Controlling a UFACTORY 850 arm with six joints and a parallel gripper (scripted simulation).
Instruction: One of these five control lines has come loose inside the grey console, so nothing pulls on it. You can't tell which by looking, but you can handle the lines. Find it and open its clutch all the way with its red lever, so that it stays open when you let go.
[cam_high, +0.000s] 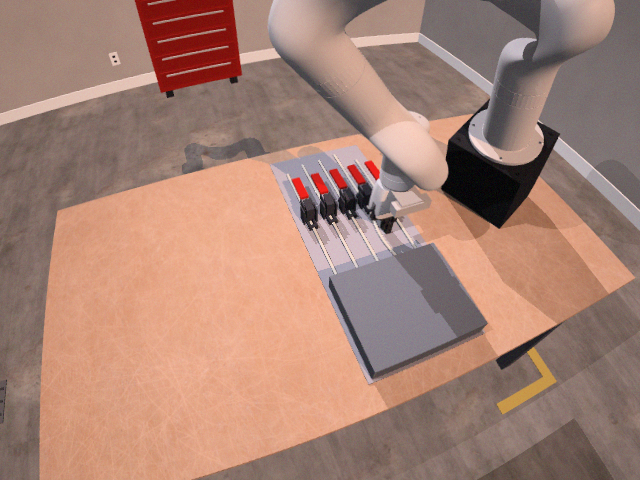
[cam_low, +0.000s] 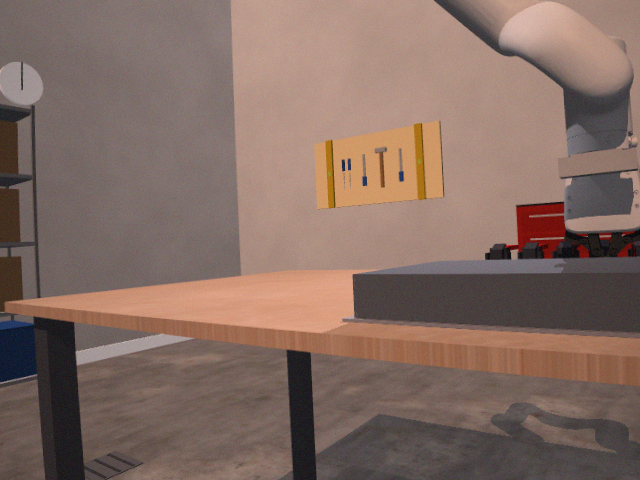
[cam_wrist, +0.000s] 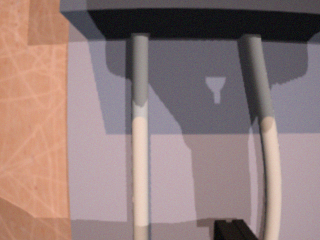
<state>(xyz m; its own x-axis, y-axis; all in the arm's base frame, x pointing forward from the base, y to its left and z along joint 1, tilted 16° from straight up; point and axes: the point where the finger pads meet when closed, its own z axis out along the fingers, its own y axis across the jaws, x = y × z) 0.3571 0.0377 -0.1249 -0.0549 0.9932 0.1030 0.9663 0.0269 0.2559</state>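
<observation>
The grey console (cam_high: 408, 310) lies on a pale grey base plate at the table's right. Five pale control lines run from it through black clutches with red levers (cam_high: 338, 178); all levers lie flat. My gripper (cam_high: 387, 224) is shut, with nothing between the fingers. It is low over the plate, between the clutches and the console, at the two lines nearest the arm's base. In the wrist view the left line (cam_wrist: 140, 140) runs straight into the console. The right line (cam_wrist: 267, 150) bows slightly sideways beside my dark fingertip (cam_wrist: 235, 231). In the exterior view the gripper (cam_low: 599, 245) hangs behind the console.
The arm's black base block (cam_high: 498, 173) stands on the table right of the plate. A red tool chest (cam_high: 188, 41) stands on the floor by the far wall. The table edge runs close in front of the console's near end.
</observation>
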